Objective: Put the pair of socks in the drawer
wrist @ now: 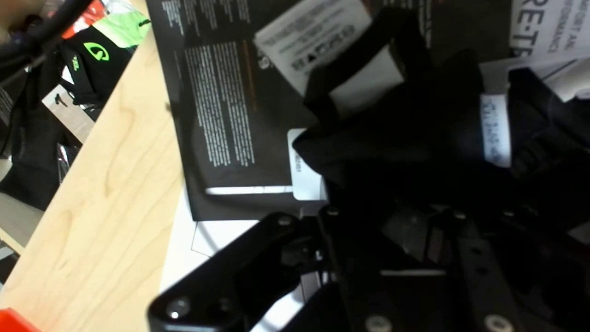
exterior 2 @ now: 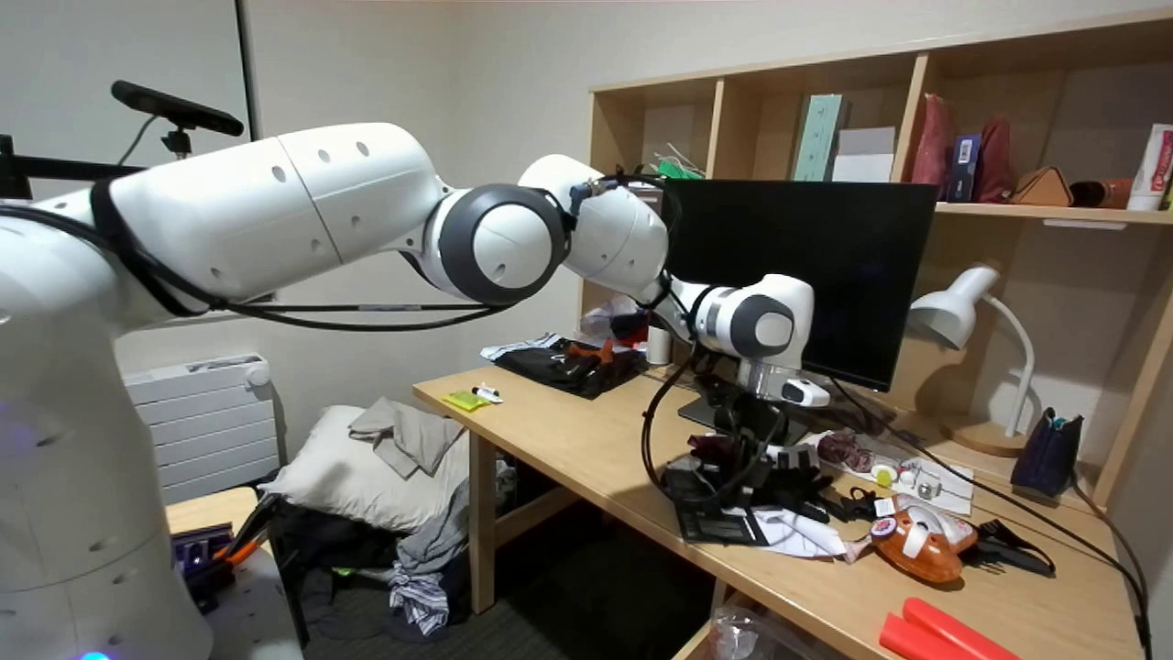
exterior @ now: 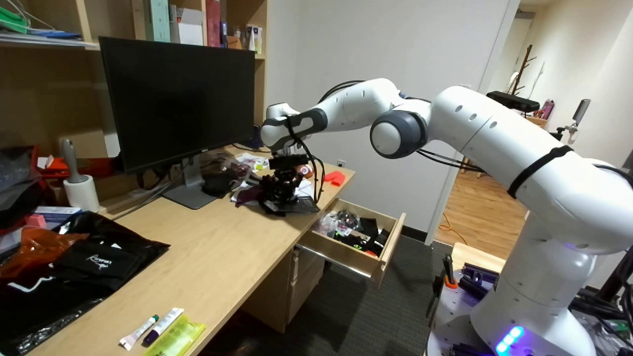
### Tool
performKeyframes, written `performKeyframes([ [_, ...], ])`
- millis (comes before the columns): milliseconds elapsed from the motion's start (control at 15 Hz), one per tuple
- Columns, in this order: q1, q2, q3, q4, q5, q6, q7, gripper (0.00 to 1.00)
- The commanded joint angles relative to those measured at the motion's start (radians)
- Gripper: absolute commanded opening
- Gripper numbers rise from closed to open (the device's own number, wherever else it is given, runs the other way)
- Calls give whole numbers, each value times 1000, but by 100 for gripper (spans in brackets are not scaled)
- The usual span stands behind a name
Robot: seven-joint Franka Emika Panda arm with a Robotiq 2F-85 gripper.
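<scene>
1. Right at the tool [wrist: 396, 207]: the pair of socks [wrist: 401, 133], assuming it's the one black fabric lump there, which I can't swear to. In the wrist view it sits directly ahead of the tool, partly over one dark printed package [wrist: 226, 106] on the tabletop [wrist: 115, 207].
2. There's just the one tool, pointing down, low among the clutter. Its jaws are slightly open and closing, but it's black on black down there, so honestly can't tell if they've got the fabric.
3. Close by, one monitor [exterior: 183, 104], with one round black bundle [exterior: 219, 184] just beside its foot [exterior: 185, 198]. Also near, in an exterior view, one amber gadget [exterior 2: 921, 555].
4. A bit further out, one drawer [exterior: 393, 237], standing open below the tabletop edge. Black items [exterior: 368, 227] and clear plastic [exterior: 326, 225] are piled in it, too jumbled to count.
5. Then two red pieces [exterior 2: 958, 628] side by side, and one white lamp [exterior 2: 944, 312].
6. Well apart, far end: one big black plastic bag [exterior: 74, 296], one white roller [exterior: 81, 194] with a grey handle, two small tubes [exterior: 138, 333], one yellow packet [exterior: 178, 338] just beside them.
</scene>
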Motion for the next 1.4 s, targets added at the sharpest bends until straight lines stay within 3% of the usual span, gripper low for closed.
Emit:
performKeyframes([
  [0,-21,18,18,40,15,-34,-38,6],
  [67,-25,9,19,36,17,-35,-43,3],
  [333,-38,-49,17,5,21,-39,-41,8],
  [800,-107,-261,23,-127,39,3,-47,7],
  [1333,-228,-531,3,-452,125,53,-5,7],
])
